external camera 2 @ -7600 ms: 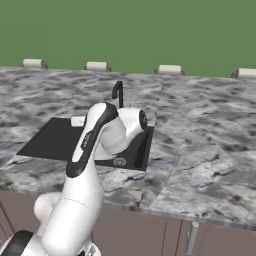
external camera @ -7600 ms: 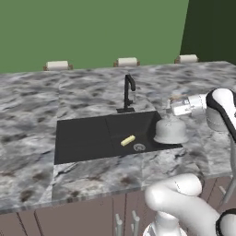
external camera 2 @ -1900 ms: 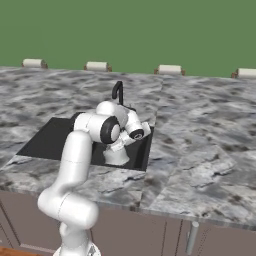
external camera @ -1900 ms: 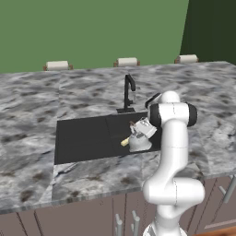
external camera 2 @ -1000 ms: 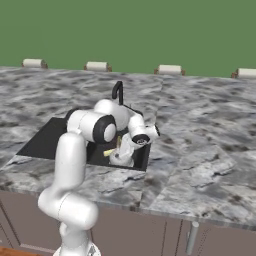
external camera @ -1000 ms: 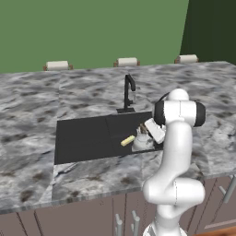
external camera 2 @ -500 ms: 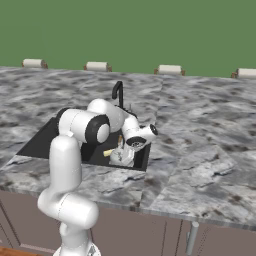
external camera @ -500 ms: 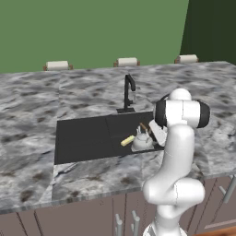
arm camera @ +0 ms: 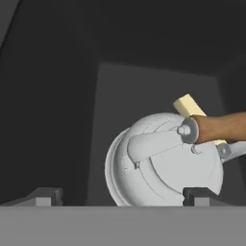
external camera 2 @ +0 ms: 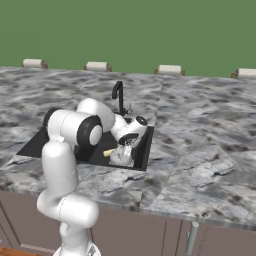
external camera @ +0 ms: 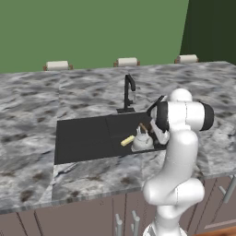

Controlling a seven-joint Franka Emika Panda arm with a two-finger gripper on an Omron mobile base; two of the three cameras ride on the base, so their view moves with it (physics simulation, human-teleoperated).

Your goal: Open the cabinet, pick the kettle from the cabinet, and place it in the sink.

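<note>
Left base view: the kettle (external camera: 142, 142) sits inside the sink (external camera: 83, 138), near its front right corner, with a small yellow block (external camera: 127, 140) touching its left side; the tap (external camera: 128, 92) rises at the basin's rear edge, and the arm's forearm covers the basin's right wall. Right base view: the gripper (external camera 2: 125, 145) hangs directly over the kettle (external camera 2: 121, 156), the wrist hiding its top. Hand view: the fingertips (arm camera: 201, 196) stand spread wide, flanking the kettle (arm camera: 163, 161) below without touching it; its wooden handle (arm camera: 218, 127) crosses the yellow block (arm camera: 188, 105).
</note>
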